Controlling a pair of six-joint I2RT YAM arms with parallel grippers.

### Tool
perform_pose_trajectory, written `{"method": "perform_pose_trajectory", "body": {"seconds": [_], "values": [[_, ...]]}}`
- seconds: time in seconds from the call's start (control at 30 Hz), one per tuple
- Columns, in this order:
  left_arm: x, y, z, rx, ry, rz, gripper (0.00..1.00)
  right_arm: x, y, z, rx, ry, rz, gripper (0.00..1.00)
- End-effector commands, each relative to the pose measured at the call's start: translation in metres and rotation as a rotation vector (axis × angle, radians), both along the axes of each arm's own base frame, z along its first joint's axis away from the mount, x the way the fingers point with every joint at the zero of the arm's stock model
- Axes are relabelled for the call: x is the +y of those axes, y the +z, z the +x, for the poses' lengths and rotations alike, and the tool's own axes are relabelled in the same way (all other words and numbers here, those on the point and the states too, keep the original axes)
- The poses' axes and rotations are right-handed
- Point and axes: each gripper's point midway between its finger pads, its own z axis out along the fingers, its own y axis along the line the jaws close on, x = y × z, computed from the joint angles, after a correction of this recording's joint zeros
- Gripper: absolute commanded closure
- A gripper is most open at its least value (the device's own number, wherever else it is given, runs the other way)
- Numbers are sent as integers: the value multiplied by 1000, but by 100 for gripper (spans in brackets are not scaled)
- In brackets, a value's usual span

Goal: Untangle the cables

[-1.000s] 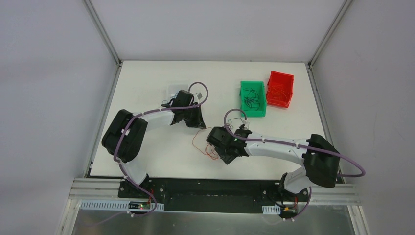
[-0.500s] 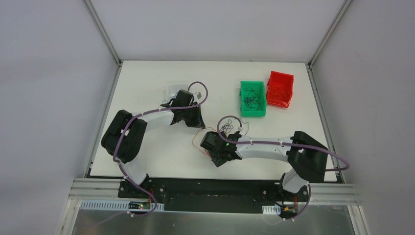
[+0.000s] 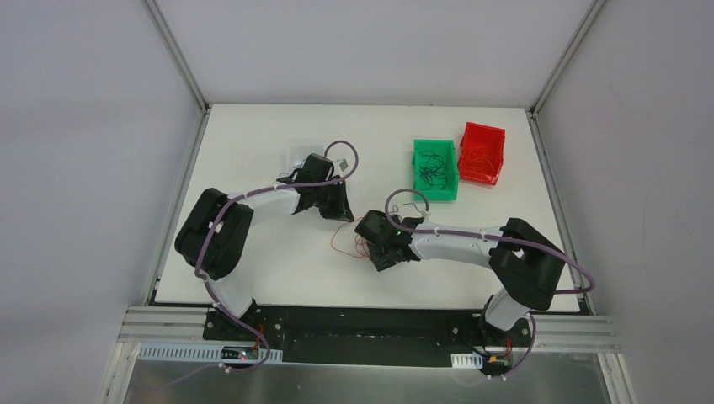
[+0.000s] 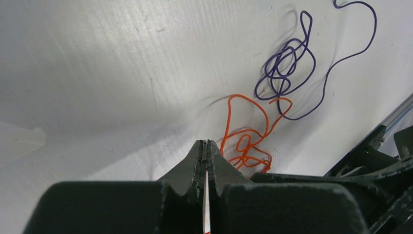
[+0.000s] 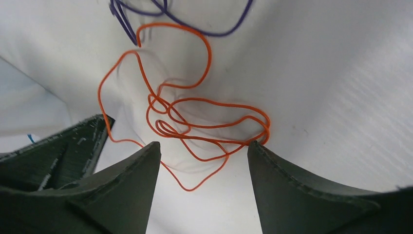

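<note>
1. The orange cable (image 5: 168,114) lies in a curly bunch in the middle of the table (image 3: 253,143), between the 2 grippers.
2. The purple cable (image 4: 285,68) lies just on the far side of it. The 2 cables touch at more than 1 spot.
3. The left gripper (image 4: 207,148) has its fingers pressed tight together right at the orange bunch. I cannot tell if it pinches a strand.
4. The right gripper (image 5: 203,146) is spread wide, with 1 finger on each side of the orange loops. It holds nothing.
5. I think the job now is to grab the orange bunch.
6. Go down low, because the cable is very thin and flat on the table.
7. Pinch only orange, not purple.
8. Then pull slowly toward the near side, so the loops open and do not make a knot.
9. The green bin (image 3: 418,189) and the red bin (image 3: 484,133), far right, hold more cables.
</note>
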Motion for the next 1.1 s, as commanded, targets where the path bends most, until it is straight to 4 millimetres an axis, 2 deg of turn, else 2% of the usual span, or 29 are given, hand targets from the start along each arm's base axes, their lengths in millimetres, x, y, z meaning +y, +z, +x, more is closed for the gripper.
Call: {"method": "perform_pose_trajectory", "body": {"seconds": [0.0,0.17,0.27,0.37,0.57,0.73,0.8,0.87,0.97,1.07], "values": [[-11,8,0,26,-62,-55,100,-27,-12,17,19,-128,-42,31],[-18,10,-5,53,-96,-93,100,-31,-13,35,19,-106,-42,25],[-19,11,-6,55,-101,-98,100,-27,-12,43,17,-84,-30,13],[-19,11,-7,59,-102,-103,100,-18,-12,49,28,-60,-6,7],[-19,9,-9,71,-104,-101,100,-12,-16,47,60,-28,3,7],[-23,17,-19,77,-145,-143,100,-2,-24,49,75,24,55,11],[-21,19,-24,67,-158,-150,100,3,-30,50,98,52,76,16],[-20,20,-28,58,-168,-149,100,7,-39,50,123,70,81,26],[-19,18,-32,63,-174,-150,100,9,-47,49,134,69,98,50],[-17,22,-29,37,-164,-143,100,8,-53,48,140,57,115,85]]}}
